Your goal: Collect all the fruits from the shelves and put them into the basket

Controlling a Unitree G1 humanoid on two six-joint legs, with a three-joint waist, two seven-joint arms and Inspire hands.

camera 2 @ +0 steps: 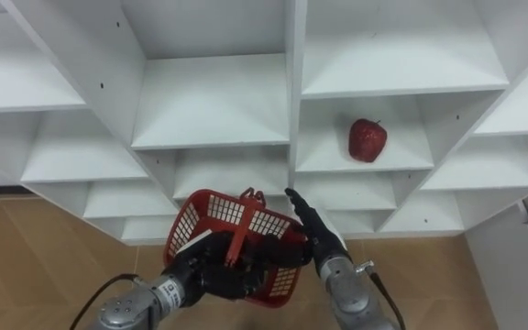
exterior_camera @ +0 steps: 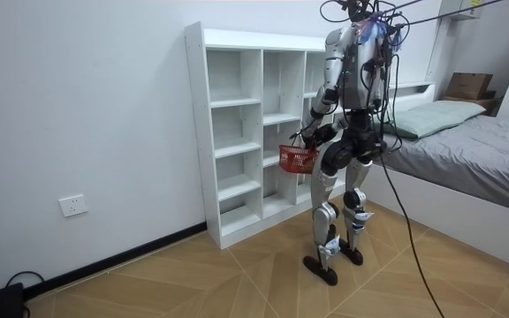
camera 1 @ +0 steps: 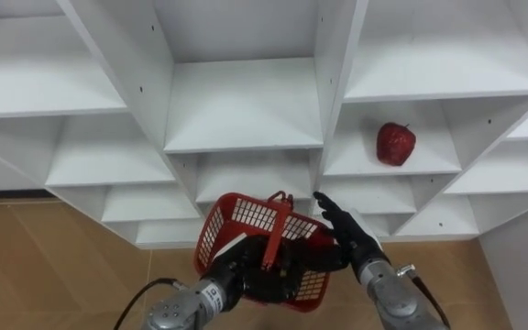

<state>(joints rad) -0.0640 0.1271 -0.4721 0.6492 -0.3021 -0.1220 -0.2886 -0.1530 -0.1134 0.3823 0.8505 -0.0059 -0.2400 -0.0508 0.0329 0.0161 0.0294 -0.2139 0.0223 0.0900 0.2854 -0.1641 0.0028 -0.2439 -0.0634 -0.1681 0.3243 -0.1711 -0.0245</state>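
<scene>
Red basket (camera 1: 232, 225) is held up in front of the white closet (camera 1: 243, 110). Its handle (camera 1: 279, 220) is gripped by the left hand (camera 1: 248, 269), with the fingers curled round it. The right hand (camera 1: 345, 231) is held just beside the basket's right rim, fingers straight and released, nothing grasped, aimed up at the shelves.

One red fruit (camera 1: 396, 144), apple-like, is seen lying on a shelf in the closet's third column from the left. It is above and right of the right hand and apart from it. The other compartments in view are bare. The basket's contents cannot be told, as the inside is masked by mesh and hands.

In the room view the robot is seen upright, close to the closet, with a bed (exterior_camera: 484, 150) behind it.

Progress is judged partial at best: the visible fruit is not yet picked. Reaching, grasping and dropping it into the basket are left.
</scene>
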